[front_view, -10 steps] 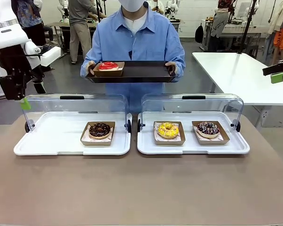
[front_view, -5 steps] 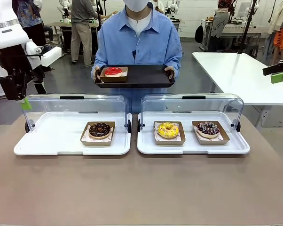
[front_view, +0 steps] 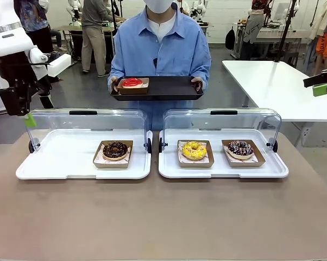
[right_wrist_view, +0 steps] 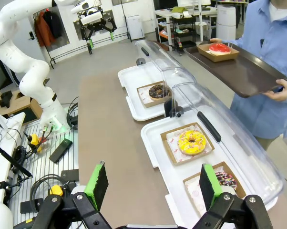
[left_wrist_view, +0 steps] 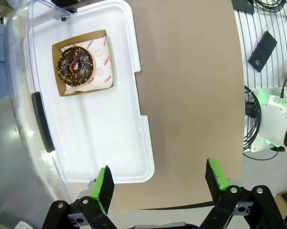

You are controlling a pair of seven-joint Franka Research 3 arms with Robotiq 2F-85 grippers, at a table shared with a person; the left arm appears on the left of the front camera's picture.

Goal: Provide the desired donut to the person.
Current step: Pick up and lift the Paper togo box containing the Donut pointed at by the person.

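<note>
Choice of donut not yet readable, so judged to be the very first step: waiting and watching. No pointing gesture to see; dark tray [front_view: 169, 87] held level by the person [front_view: 161, 49] beyond the right white tray [front_view: 223, 173], on the far side of the table [front_view: 163, 223], carrying a red donut [front_view: 132, 82] in a paper box [front_view: 133, 91] at the end away from the right white tray, with bare surface along the rest. Inside the right white tray, under its raised clear lid [front_view: 223, 122]: yellow donut [front_view: 194, 150] in the half nearer the middle of the table, sprinkled dark donut [front_view: 240, 148] in the outer half, each in an own box. Just beside the right white tray, in the neighbouring left white tray [front_view: 55, 173]: chocolate donut [front_view: 115, 149], alone. Left claw [left_wrist_view: 160, 179] released, jaws wide, grasping nothing, raised well apart from the right white tray, over the outer end of the left one. Right claw [right_wrist_view: 153, 180] also released and empty, raised off the opposite end of the right white tray. For the next move: first wait for a clear sign from the person; then reach with the arm nearer to the chosen box, go in below the lid, pinch the box by one wall and not by the icing, lift it flat and set it on the bare part of the dark tray.
</note>
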